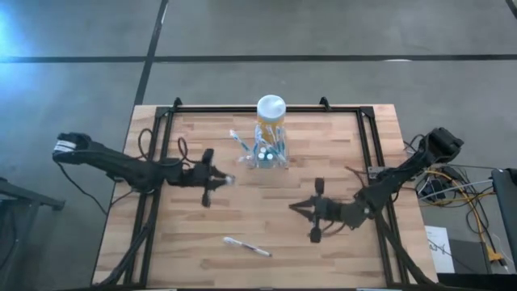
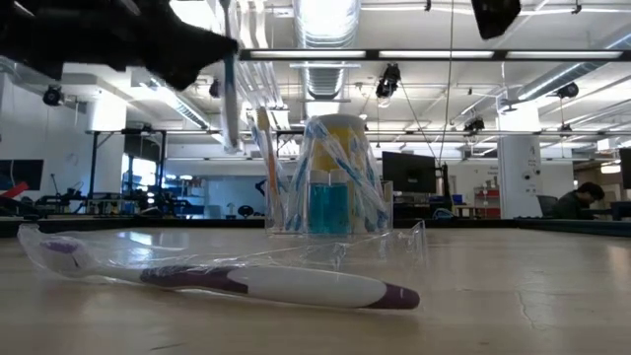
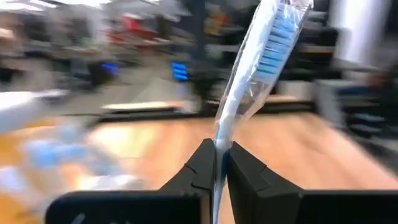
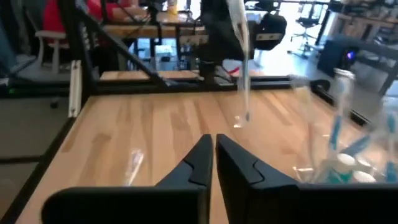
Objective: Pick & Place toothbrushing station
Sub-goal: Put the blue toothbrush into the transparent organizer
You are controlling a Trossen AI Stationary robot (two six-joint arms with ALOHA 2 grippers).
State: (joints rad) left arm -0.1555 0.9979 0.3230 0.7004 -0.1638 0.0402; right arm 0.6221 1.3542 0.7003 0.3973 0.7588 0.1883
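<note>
The toothbrushing station is a clear plastic holder standing at the table's far middle with several brushes upright in it. It also shows in the low view and the right wrist view. A yellow jar with a white lid stands right behind it. My left gripper is just left of the station, shut on a toothbrush in a clear wrapper. My right gripper is shut and empty, high over the table to the near right of the station. My left gripper pinches the wrapped toothbrush by its handle between the two fingers, through the clear wrapper. The bristle end sticks out beyond the fingertips. The brush stands roughly upright and is lifted clear of the table.
Another wrapped toothbrush with a white and purple handle lies flat on the table near the front edge, and close to the camera in the low view. A black frame rail runs along the table's sides and far edge.
</note>
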